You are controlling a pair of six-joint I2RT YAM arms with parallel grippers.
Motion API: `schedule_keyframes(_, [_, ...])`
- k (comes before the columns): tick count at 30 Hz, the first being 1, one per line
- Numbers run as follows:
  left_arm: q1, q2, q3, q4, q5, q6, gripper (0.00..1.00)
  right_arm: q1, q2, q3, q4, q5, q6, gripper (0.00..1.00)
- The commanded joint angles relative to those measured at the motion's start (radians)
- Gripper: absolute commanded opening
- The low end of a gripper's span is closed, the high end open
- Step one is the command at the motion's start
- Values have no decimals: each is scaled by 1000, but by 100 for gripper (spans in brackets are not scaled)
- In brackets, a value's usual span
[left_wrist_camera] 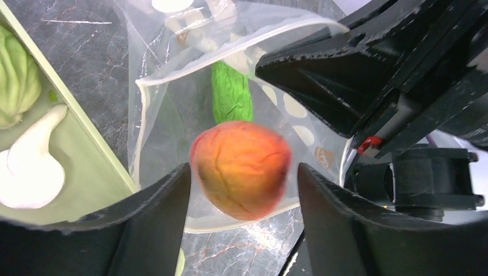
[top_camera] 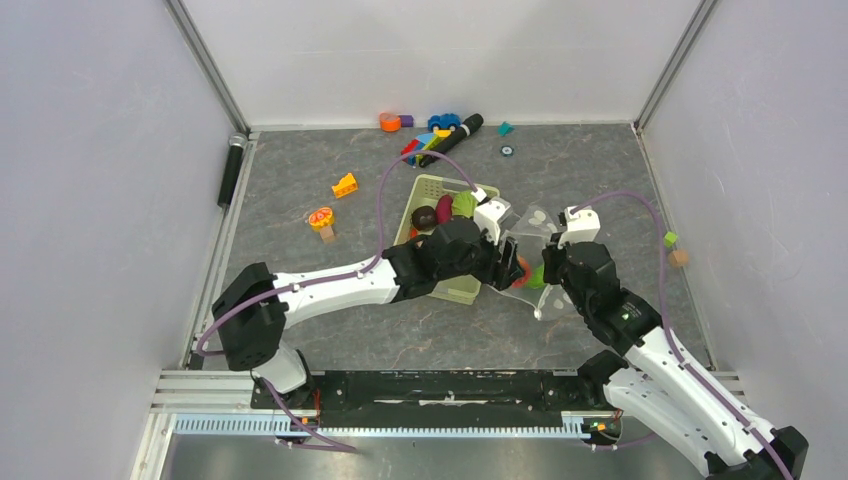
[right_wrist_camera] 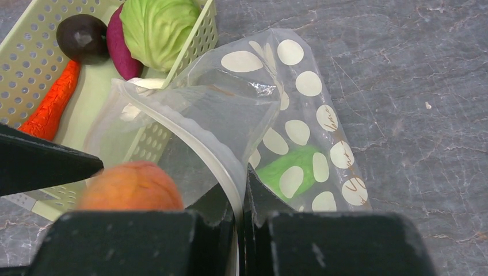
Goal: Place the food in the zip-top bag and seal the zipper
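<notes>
Though dot-veiled, cucumber seemingly inside bag

Right pincer clamps the rim of the dotted bag, peach at its mouth, cucumber inside

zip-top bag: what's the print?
Clear zip-top bag with white dots. Shows best in the right wrist view.

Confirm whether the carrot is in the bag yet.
No, the carrot lies in the green basket, outside the bag.
</notes>
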Motion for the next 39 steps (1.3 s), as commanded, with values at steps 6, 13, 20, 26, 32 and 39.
schedule_keyframes(6, [-25,-19,63,-31,-76,42,100,3,-8,9,48,-20,-5,8])
schedule_keyframes(13, [-26,-108,-18,-48,-142,28,100,2,-6,13,44,-20,-1,8])
schedule_keyframes(20, [-26,-114,-41,-169,-278,-8,100,3,34,120,-65,-16,42,9])
schedule_keyframes(26, [-27,-161,-65,-126,-196,-2,100,3,160,373,-351,-88,148,8])
schedule_keyframes(32, [-27,-205,-134,-11,-85,1,85,-3,208,408,-342,-282,210,2])
schedule_keyframes(39, [-26,-275,-138,-20,-121,-18,2,-16,173,353,-360,-215,258,3])
